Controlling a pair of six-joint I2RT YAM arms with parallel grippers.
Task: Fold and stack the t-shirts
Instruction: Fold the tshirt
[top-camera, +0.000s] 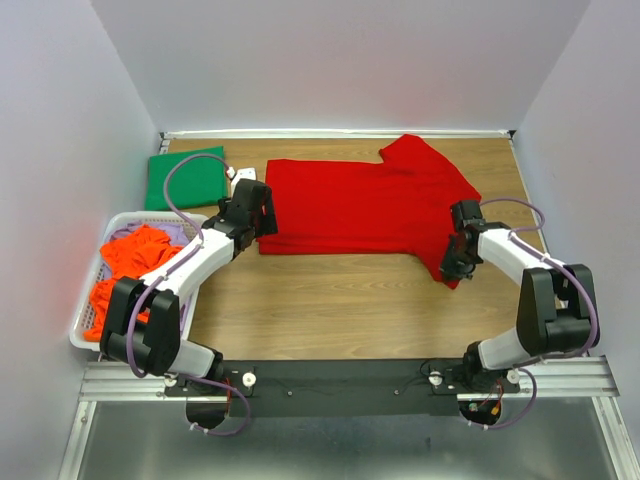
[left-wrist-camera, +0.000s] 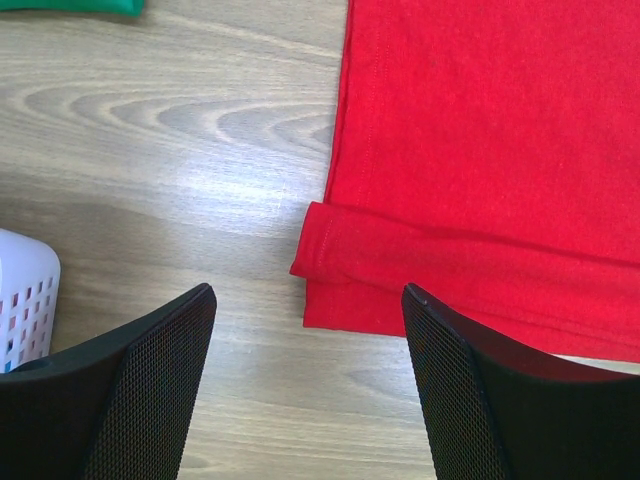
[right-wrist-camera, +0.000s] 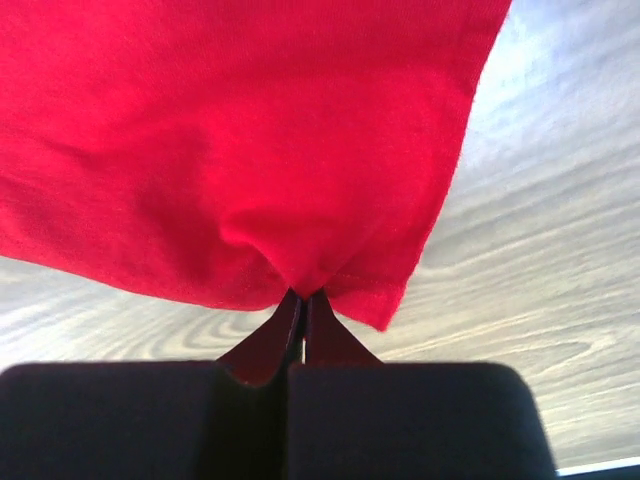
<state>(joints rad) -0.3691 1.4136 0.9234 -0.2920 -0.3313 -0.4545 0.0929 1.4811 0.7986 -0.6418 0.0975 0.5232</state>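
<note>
- While the right claw (right-wrist-camera: 300, 300) is clamped on a fold of the red shirt (top-camera: 350, 205), its two fingers meet with only cloth pinched between them, at the end of the shirt's near sleeve.
- From that pinch the cloth bunches, then spreads out ahead of the right claw and fills most of its wrist view. Bare worktop (top-camera: 330, 300) shows past the cloth to the claw's right and at its lower left.
- The left claw (left-wrist-camera: 308, 292) is spread wide and has hold of nothing. Its left finger stands over plain wood, its right one over the red shirt's edge.
- Just ahead of the left claw, in line with the gap between its fingers, lies the shirt's near-left corner. There the lower edge is folded back on itself into a narrow band.
- The rest of the red shirt runs ahead and to the right of the left claw, flat across the middle of the worktop. One sleeve points toward the back wall, ahead of the right claw.
- A folded green shirt (top-camera: 187, 180) lies ahead and to the left of the left claw, apart from the red one.
- A white basket (top-camera: 80, 335) sits left of and behind the left claw, with orange shirts (top-camera: 135, 255) heaped in it.
</note>
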